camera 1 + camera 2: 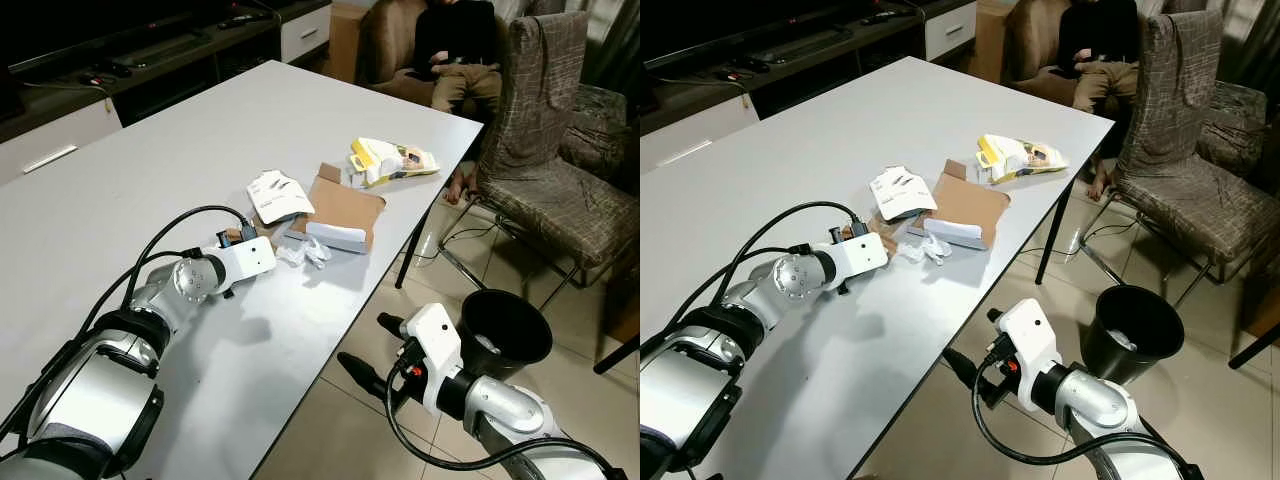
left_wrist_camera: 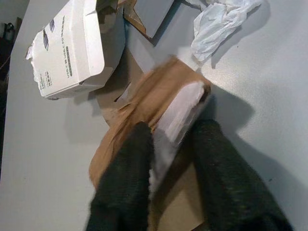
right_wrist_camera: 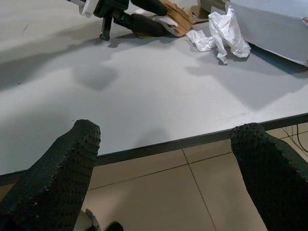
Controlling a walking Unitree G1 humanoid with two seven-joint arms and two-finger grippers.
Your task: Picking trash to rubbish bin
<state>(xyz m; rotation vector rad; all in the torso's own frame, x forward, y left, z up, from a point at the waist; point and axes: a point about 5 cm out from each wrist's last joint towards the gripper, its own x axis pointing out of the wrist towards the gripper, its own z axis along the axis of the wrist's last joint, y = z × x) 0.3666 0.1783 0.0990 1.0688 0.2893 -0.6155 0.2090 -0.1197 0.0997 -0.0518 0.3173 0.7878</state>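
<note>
Left gripper (image 2: 168, 144) pinched on brown paper scrap (image 2: 159, 103) — right gripper (image 3: 166, 159) spread wide — white carton (image 2: 67, 48), print unreadable.

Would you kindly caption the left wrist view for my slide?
Left gripper fingers closing around a brown paper scrap beside crumpled white plastic.

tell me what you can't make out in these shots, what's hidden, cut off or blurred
- Brown cardboard scrap in the left claw: left wrist view, blurred, and the fingers cover its near end.
- Black bin: eye views, contents in shadow apart from a pale patch.
- Person on the chair: cut off by the top edge.
- Yellow packet: print too small to read.
</note>
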